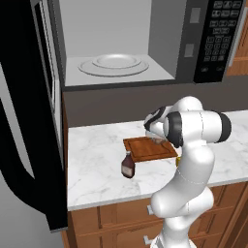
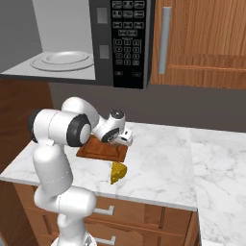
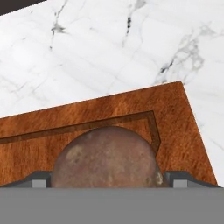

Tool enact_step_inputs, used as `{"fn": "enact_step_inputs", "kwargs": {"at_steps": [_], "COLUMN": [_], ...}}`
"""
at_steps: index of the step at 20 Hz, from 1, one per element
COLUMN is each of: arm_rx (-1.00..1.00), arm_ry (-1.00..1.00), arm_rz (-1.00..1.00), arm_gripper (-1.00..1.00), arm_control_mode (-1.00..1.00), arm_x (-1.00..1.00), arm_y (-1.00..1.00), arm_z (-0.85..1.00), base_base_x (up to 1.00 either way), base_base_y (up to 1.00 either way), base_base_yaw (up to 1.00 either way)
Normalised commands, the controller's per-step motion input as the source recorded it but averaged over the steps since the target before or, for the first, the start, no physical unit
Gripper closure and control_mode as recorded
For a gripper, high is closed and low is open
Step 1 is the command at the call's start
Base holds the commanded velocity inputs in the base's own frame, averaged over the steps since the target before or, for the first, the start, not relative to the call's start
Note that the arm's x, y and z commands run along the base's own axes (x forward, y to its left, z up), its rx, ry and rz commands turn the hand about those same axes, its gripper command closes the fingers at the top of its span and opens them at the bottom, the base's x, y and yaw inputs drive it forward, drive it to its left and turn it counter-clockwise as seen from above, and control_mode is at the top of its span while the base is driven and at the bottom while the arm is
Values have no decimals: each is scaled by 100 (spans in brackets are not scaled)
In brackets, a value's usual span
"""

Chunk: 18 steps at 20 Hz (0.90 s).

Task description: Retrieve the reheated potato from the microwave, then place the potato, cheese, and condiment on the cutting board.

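One potato (image 3: 106, 157) sits between the spread gripper (image 3: 107, 181) fingers, near the cutting board (image 3: 175, 127) corner.

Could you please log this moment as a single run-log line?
potato: between open pincer tips, over cutting board | cheese, condiment: on counter | microwave: open

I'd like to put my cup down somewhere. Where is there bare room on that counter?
The marble counter lies bare right of the cutting board and cheese, toward the wall. It is also bare left of the condiment. The board itself is crowded: the potato sits between the gripper's tips there.
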Motion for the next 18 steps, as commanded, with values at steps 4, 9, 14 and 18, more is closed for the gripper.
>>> {"fn": "enact_step_inputs", "kwargs": {"at_steps": [4,9,14,18], "arm_rx": [0,0,0,0], "arm_ry": [0,0,0,0], "arm_rz": [0,0,-1,-1], "arm_gripper": [-100,-100,-100,-100], "arm_control_mode": [-100,-100,-100,-100], "arm_x": [-11,-12,-18,-26], "arm_y": [0,0,1,2], "arm_z": [-21,-15,-9,-8], "base_base_x": [0,0,0,0], "base_base_y": [0,0,0,0], "base_base_yaw": [0,0,0,0]}}
